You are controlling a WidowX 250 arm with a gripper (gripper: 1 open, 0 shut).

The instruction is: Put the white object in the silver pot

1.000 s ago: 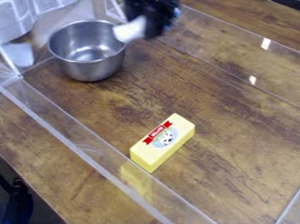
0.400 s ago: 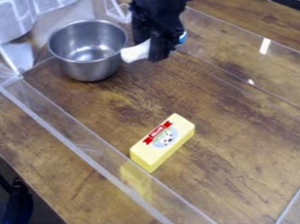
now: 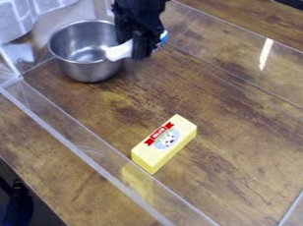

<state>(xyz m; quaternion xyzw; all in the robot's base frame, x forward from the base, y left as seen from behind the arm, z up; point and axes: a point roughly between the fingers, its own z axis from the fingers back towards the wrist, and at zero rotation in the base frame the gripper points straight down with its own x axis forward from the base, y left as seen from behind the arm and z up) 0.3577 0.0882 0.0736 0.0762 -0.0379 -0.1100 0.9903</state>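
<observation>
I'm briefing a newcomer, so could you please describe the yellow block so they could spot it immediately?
On the wooden table, look toward the near clear plastic wall. The yellow block lies there alone, far from the silver pot; it is the only rectangular yellow thing, with a white-red label on top.

We are counting one silver pot (image 3: 84, 49), sitting near far left corner of wooden tabletop (image 3: 233, 112). We are counting one white object (image 3: 118, 51), showing at pot's right rim. We are counting one yellow block (image 3: 164, 143), lying toward tabletop's near edge. We are counting one gripper (image 3: 136, 40). We are seeing one clear wall (image 3: 79, 139) running along near edge.
</observation>
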